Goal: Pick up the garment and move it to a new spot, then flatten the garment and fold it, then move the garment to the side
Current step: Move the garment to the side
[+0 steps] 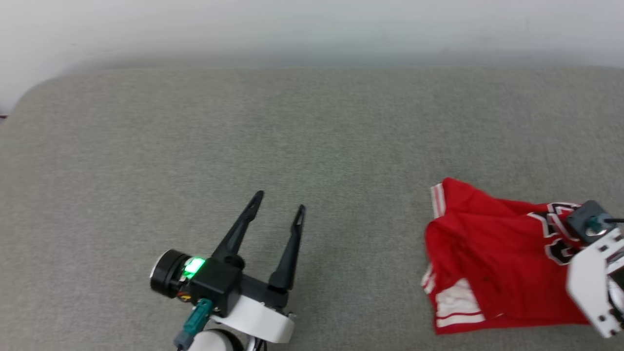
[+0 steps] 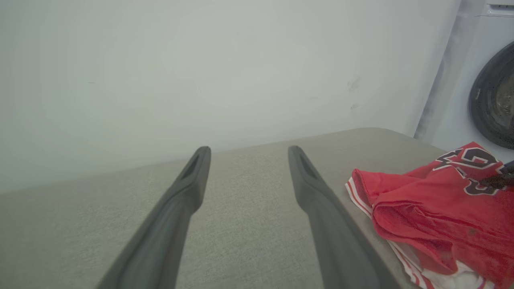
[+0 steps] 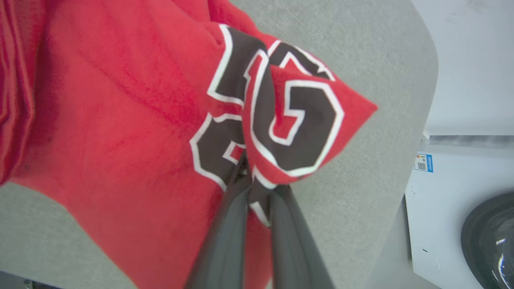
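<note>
We see the left gripper (image 1: 280,201) with its two dark fingers spread wide apart, holding nothing and touching nothing. It hangs over a bare stretch of the grey cloth-covered surface (image 1: 243,122), well apart from the garment (image 1: 487,253). The right gripper (image 3: 252,180) is pinched tight on the garment. In the right wrist view its fingers meet on a bunched peak of red fabric, right at the black-and-white emblem (image 3: 297,120).

In the head view we cannot see those right fingers. The pale right forearm (image 1: 592,278) covers them, along with the garment's right-hand part. In the left wrist view a dark, blurred fingertip (image 2: 500,181) touches the emblem at the picture's edge. We cannot read the emblem, since it is folded over itself. We also cannot tell how much of the cloth is raised off the surface.

The garment lies crumpled at the right end of the surface, near its front edge. It is red, with a white sleeve (image 1: 453,302) and white-and-red striped trim showing on its left side. Beyond the surface's right end stands a white washing machine (image 3: 453,208).
</note>
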